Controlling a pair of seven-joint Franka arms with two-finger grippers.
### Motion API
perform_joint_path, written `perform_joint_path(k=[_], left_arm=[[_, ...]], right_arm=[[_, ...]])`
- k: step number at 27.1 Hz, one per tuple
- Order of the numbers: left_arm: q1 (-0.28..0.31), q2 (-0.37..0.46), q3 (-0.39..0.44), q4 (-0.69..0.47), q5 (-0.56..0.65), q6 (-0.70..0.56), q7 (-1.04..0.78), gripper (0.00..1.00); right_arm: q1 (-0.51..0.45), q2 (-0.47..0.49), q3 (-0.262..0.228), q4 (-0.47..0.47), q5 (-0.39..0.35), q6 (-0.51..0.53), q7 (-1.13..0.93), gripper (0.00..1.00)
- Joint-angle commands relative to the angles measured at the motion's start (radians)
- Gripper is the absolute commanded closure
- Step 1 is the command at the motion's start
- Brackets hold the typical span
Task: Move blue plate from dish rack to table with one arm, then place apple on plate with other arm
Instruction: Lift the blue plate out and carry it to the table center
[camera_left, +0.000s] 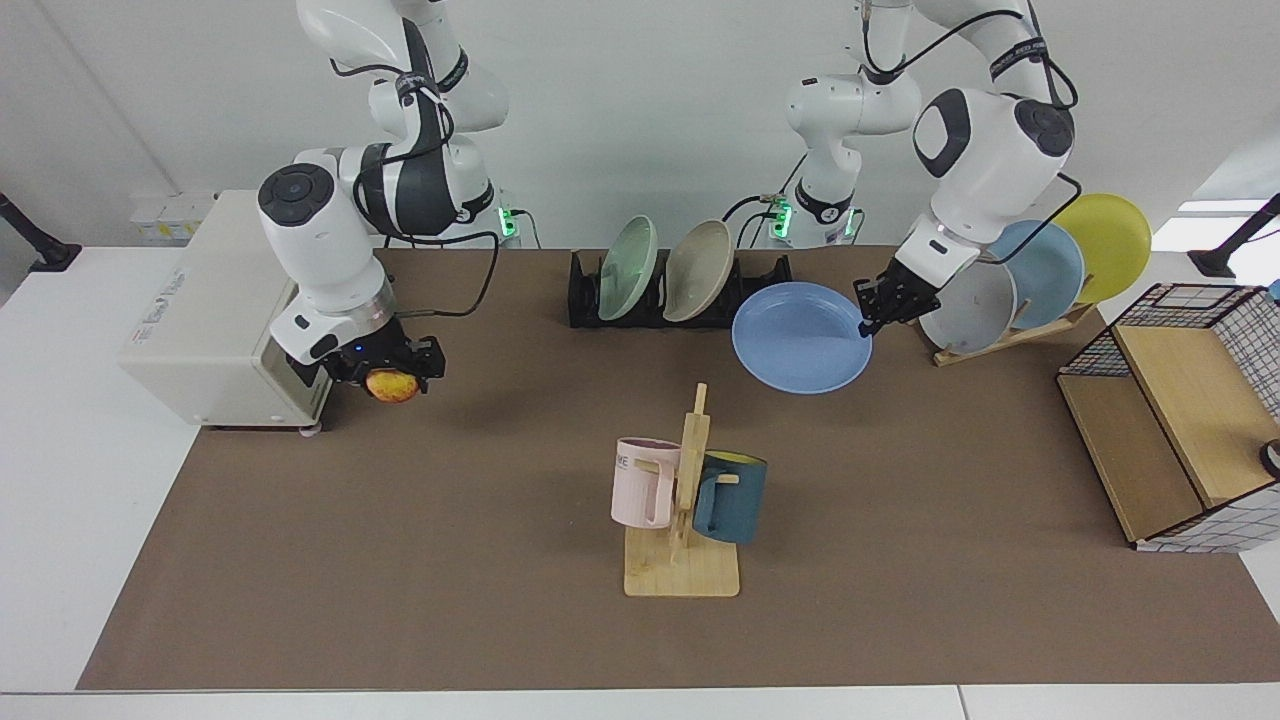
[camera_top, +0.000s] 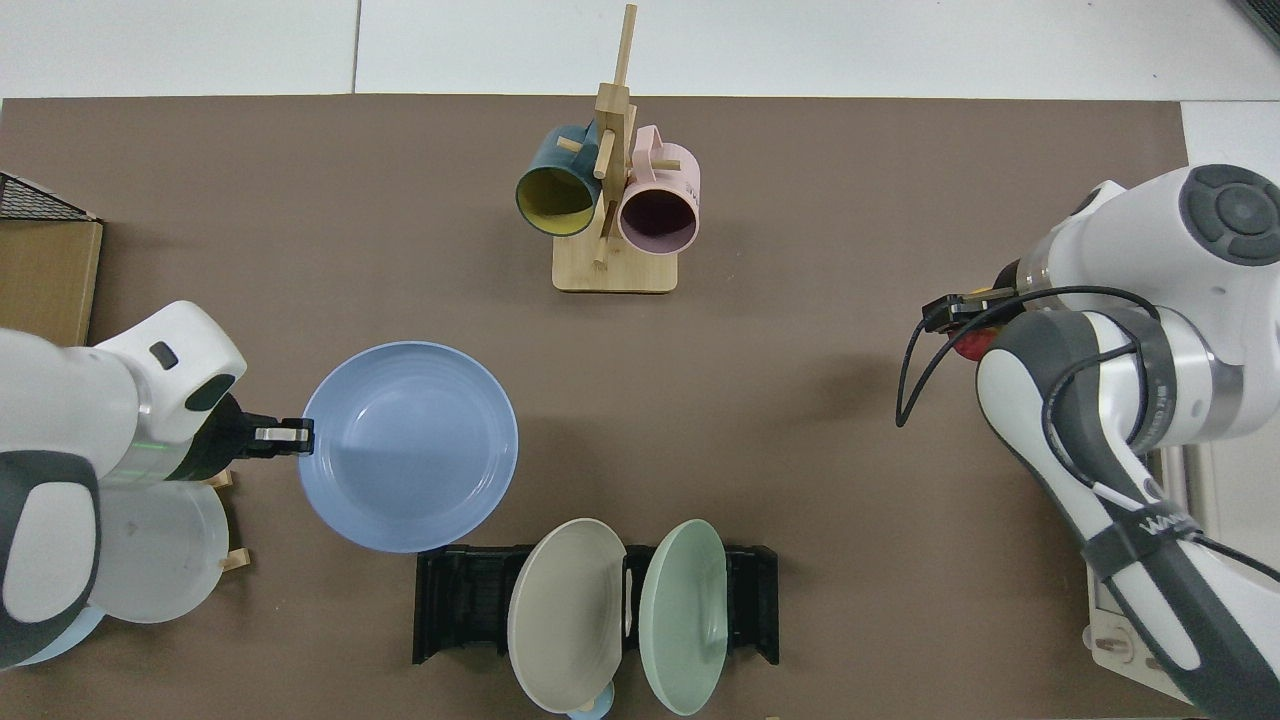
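My left gripper (camera_left: 870, 318) (camera_top: 290, 436) is shut on the rim of the blue plate (camera_left: 800, 337) (camera_top: 410, 445). The plate hangs nearly level above the brown mat of the table (camera_left: 900, 520), just in front of the black dish rack (camera_left: 585, 300) (camera_top: 465, 605). The rack's slot nearest the plate is bare; a beige and a green plate still stand in it. At the far side, in front of the toaster oven, my right gripper (camera_left: 392, 372) is shut on the apple (camera_left: 392, 386), lifted off the mat. From above, only a red sliver of the apple (camera_top: 968, 345) shows under the right arm.
A wooden mug tree (camera_left: 685, 500) (camera_top: 610, 180) with a pink and a dark blue mug stands mid-table. A wooden stand (camera_left: 1000, 335) holds grey, pale blue and yellow plates behind my left gripper. A toaster oven (camera_left: 220, 300) is behind the right gripper. A wire-and-wood shelf (camera_left: 1180, 420) sits at the edge.
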Motion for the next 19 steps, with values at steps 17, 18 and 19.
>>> perform_joint_path(k=[17, 18, 19], left_arm=[[-0.029, 0.255, -0.194, 0.005, -0.134, 0.350, -0.132, 1.00], [-0.027, 0.257, -0.202, 0.003, -0.134, 0.352, -0.137, 1.00], [-0.027, 0.258, -0.205, 0.003, -0.134, 0.352, -0.138, 1.00]], right_arm=[[-0.012, -0.058, 0.008, 0.015, -0.008, -0.063, -0.020, 0.94], [-0.012, -0.058, 0.009, 0.015, -0.008, -0.063, -0.020, 0.94], [-0.012, -0.058, 0.009, 0.015, -0.008, -0.063, -0.019, 0.94]])
